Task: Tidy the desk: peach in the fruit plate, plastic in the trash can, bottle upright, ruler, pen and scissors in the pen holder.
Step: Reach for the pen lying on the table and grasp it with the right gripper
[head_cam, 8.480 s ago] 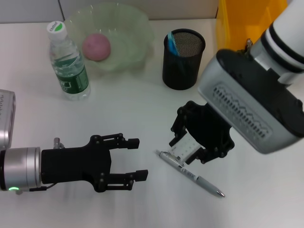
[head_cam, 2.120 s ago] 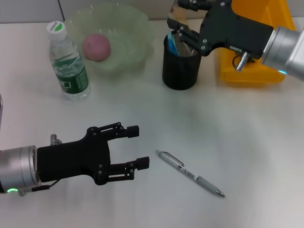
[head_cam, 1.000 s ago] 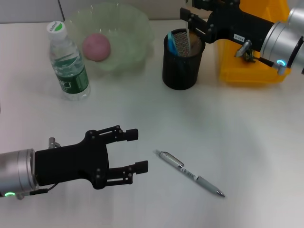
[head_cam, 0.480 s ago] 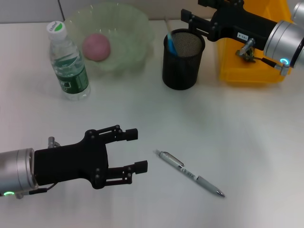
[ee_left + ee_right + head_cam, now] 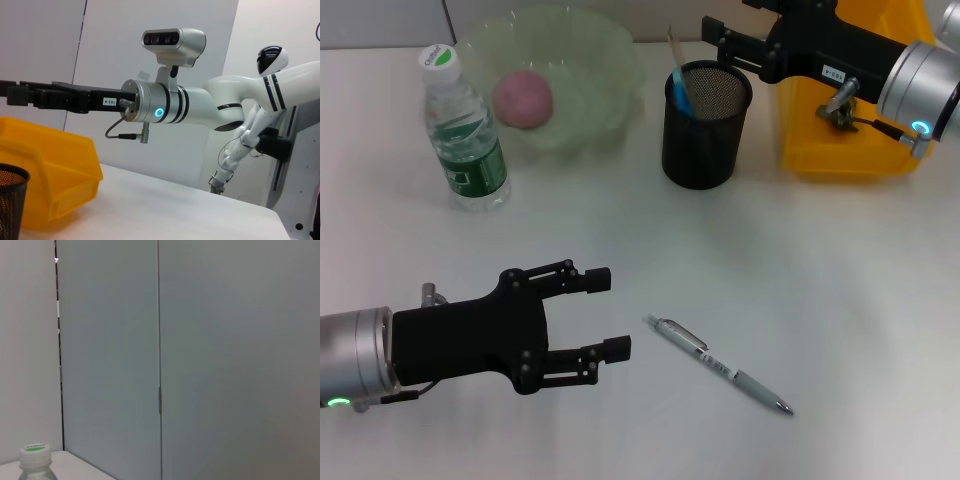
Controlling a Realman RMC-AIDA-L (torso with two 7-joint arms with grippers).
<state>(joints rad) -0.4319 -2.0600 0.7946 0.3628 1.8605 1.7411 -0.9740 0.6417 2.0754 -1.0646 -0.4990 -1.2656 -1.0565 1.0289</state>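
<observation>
White table [image 5: 860,300], seen from the head camera. Far right: yellow trash can [image 5: 850,110], with the right claw [image 5: 715,35] stretched across its front edge toward the black mesh pen holder [image 5: 705,125]; fingers spread wide, gripping nothing, just beside the holder's far rim. Far left: pale green fruit plate [image 5: 590,70] holding the pink peach [image 5: 523,98]. Beside it, nearer and to the left, bottle [image 5: 463,130] standing upright, white cap on top. Near left: left claw [image 5: 605,315] hovering low over the table, fingers wide apart and empty. Just right of it, pen [image 5: 718,364] lying flat on the table. Inside the holder, blue-handled scissors [image 5: 681,92] and a thin ruler [image 5: 672,42] leaning on the left rim.
</observation>
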